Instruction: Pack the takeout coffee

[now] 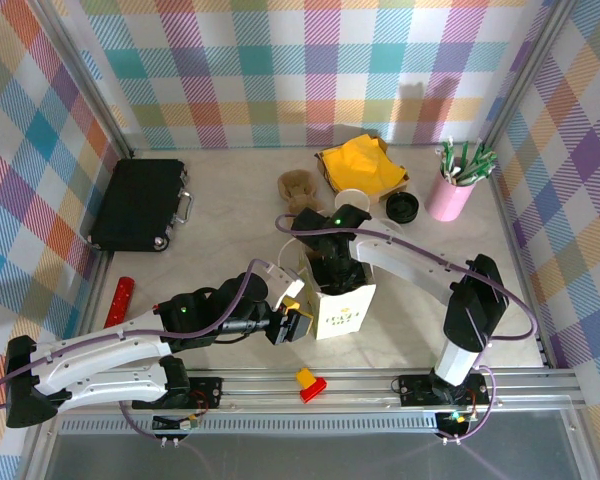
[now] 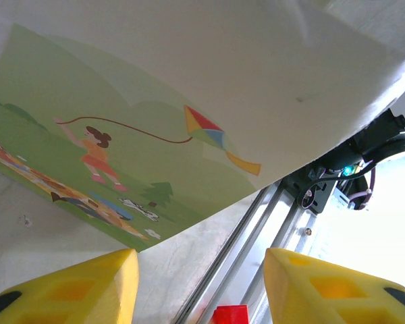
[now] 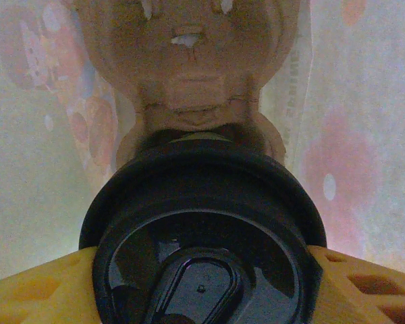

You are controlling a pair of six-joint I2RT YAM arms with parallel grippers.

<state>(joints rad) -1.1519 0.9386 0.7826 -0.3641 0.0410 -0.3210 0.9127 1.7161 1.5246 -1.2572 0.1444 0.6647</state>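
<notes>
Cannot see takeout coffee [image 3: 201,202] below its black lid [image 3: 202,270], facing the wrist camera, long axis straight away, rim clamped in right pincer [image 3: 202,293]; left pincer [image 2: 199,283] parted, empty.

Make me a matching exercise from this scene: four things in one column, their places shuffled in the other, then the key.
Things
1. black case
2. pink cup
3. paper bag
4. takeout coffee

Places
A. between the fingers of the right gripper
B. far right of the table, holding straws
C. left side of the table, lying flat
D. middle of the table, standing upright

Pairs: 1-C, 2-B, 3-D, 4-A
</notes>
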